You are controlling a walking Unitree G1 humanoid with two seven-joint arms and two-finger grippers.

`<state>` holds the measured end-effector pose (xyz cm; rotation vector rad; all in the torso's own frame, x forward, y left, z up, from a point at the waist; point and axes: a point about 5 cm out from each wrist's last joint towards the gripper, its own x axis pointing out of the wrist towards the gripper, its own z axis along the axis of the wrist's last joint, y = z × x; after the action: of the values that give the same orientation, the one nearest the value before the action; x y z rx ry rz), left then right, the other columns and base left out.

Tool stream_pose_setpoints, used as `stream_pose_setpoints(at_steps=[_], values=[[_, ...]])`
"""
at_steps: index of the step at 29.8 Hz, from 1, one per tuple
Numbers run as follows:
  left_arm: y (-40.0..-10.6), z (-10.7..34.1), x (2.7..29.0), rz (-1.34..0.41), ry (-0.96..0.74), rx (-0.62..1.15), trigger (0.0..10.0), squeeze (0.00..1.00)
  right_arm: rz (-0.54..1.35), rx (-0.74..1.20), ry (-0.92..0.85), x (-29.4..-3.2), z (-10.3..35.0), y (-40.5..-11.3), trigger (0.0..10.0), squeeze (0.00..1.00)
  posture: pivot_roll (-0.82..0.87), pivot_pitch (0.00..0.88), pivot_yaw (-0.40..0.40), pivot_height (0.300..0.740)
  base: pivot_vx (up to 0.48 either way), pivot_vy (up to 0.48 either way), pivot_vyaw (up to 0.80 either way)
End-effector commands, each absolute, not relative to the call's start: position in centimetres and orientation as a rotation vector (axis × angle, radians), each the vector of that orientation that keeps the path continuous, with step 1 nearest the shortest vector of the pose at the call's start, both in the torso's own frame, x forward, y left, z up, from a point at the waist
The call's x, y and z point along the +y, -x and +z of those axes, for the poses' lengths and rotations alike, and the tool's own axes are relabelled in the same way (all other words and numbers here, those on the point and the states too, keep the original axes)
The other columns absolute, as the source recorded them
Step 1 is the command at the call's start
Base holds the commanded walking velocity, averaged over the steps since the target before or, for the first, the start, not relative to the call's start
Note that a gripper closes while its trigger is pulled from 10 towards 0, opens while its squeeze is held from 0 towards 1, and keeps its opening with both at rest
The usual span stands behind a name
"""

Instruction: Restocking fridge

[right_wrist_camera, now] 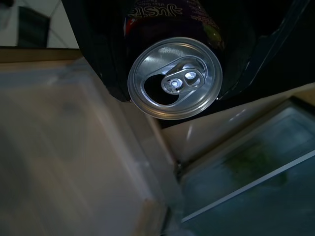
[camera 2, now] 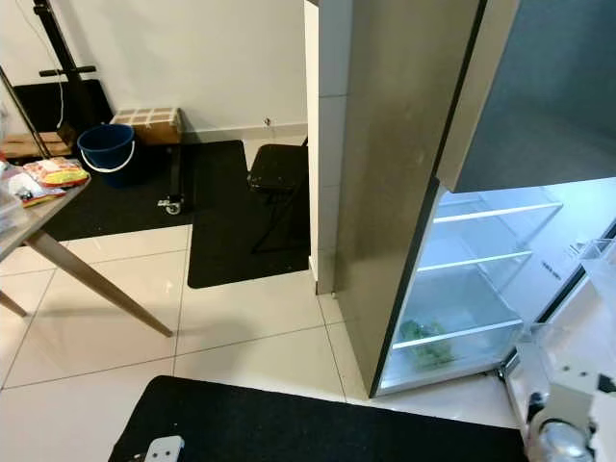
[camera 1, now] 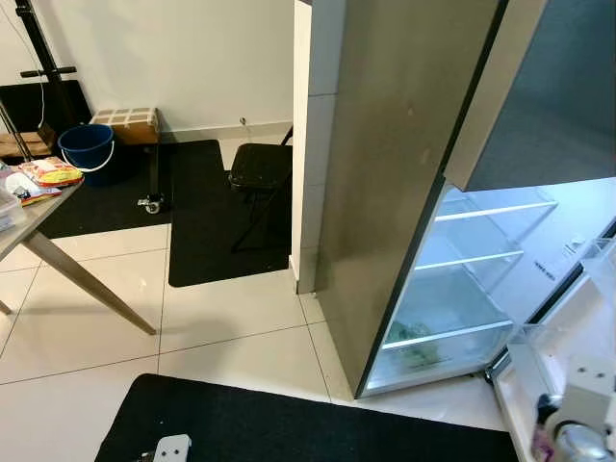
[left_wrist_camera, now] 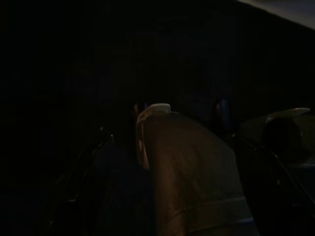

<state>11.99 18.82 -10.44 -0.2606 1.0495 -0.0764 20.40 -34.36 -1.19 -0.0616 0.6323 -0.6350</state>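
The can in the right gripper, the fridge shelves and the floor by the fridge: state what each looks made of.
Can: metal, likely aluminium; bright brushed silver lid with pull tab.
Fridge shelves: clear glass or plastic, hard to tell; see-through, pale-edged.
Floor: glossy pale tile, probably ceramic; grout lines and reflections.
Mat on it: black, matte, looks like fabric.
Right gripper holds the can between its jaws.

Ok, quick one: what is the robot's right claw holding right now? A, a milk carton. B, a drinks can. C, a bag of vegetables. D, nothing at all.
B: in the right wrist view the right claw is shut on a can, its silver top and pull tab facing the camera between the black fingers, beside the open fridge.
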Motion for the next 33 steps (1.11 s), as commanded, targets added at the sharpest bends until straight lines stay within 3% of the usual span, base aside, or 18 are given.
stream_pose_setpoints(at_steps=[1, 12, 33], values=[[-12.0, -10.5, 18.6, -0.076, 0.268, 1.051, 10.0, 0.0, -0.648, 0.685, 0.053, -34.5, -2.0, -19.1, 10.0, 0.0, -0.05, 0.0, -0.007, 0.74, 0.0, 0.0, -0.79], [-12.1, -10.4, 18.4, -0.081, 0.27, 1.047, 10.0, 0.0, -0.598, 0.78, 0.036, -32.7, -4.1, -17.4, 10.0, 0.0, -0.05, 0.0, -0.011, 0.74, 0.0, 0.0, -0.79], [-12.4, -10.4, 18.5, -0.085, 0.258, 1.043, 10.0, 0.0, -0.47, 0.802, 0.056, -30.3, -4.9, -18.3, 10.0, 0.0, -0.05, 0.0, -0.012, 0.74, 0.0, 0.0, -0.79]])
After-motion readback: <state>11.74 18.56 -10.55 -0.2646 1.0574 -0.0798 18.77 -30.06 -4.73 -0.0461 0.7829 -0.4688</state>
